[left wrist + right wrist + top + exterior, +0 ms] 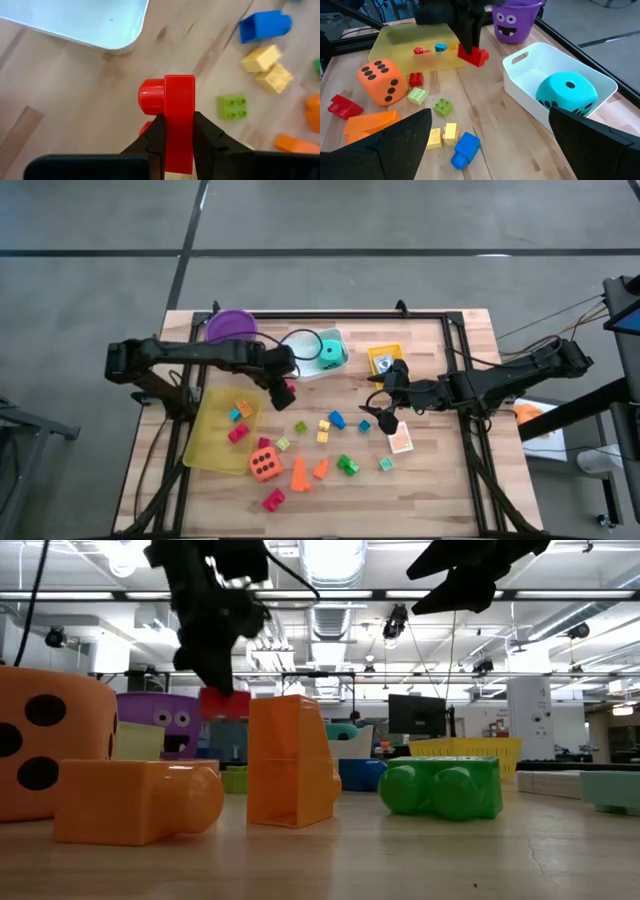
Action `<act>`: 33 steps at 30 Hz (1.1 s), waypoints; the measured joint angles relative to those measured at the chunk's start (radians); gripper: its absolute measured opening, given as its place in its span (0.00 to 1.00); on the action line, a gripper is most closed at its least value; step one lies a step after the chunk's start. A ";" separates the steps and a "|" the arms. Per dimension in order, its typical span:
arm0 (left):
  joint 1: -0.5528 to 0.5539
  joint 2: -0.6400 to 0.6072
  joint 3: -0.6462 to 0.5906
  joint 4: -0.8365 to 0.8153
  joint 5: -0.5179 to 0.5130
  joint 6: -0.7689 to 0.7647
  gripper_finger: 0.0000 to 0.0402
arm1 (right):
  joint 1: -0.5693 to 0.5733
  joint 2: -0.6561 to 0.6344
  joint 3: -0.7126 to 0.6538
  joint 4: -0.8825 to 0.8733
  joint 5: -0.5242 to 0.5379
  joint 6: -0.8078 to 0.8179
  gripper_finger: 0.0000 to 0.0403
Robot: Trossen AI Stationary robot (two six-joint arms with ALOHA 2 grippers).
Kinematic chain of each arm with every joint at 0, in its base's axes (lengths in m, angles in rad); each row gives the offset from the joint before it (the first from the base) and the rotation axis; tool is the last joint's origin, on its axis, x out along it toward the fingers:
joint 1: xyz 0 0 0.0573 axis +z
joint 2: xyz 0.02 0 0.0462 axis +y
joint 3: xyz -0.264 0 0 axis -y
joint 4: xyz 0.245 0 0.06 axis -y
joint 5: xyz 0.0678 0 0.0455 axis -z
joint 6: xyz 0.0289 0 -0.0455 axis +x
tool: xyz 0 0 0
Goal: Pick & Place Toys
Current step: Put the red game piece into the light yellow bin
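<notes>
The left gripper (287, 388) pinches a red block (172, 110) lifted between the yellow tray (205, 442), holding few pieces, and the white tray (335, 337) with the teal die (567, 92), while the right gripper (385, 412) waits wide open and most blocks remain scattered.

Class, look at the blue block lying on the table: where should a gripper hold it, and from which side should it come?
Grip the blue block across its flat body sides, coming from straight above. It lies on its side with its stud pointing along the table, so the stud end is rounded and would slip. There is free space around it; the yellow blocks sit just apart.
</notes>
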 joint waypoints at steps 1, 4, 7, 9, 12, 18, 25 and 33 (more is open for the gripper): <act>-0.001 -0.020 0.001 -0.011 0.000 -0.002 0.12 | 0.000 0.000 0.000 0.001 0.000 -0.002 0.99; -0.006 -0.069 0.001 -0.055 0.000 -0.010 0.12 | 0.000 0.000 0.000 0.003 0.000 -0.004 0.99; -0.015 -0.128 0.001 -0.131 0.004 -0.033 0.12 | 0.000 0.000 0.000 0.002 0.000 -0.005 0.99; -0.026 -0.162 0.001 -0.181 0.003 -0.051 0.12 | 0.000 0.000 0.000 0.003 0.000 -0.006 0.99; -0.049 -0.212 0.001 -0.247 0.004 -0.092 0.12 | 0.000 0.000 0.000 0.003 0.000 -0.007 0.99; -0.113 -0.288 0.002 -0.351 0.003 -0.183 0.12 | 0.000 0.000 0.000 0.002 0.000 -0.006 0.99; -0.215 -0.321 0.002 -0.456 -0.017 -0.314 0.12 | 0.000 0.000 0.000 0.003 0.000 -0.006 0.99; -0.322 -0.321 0.001 -0.531 -0.020 -0.442 0.12 | 0.000 0.000 0.000 0.003 0.000 -0.003 0.99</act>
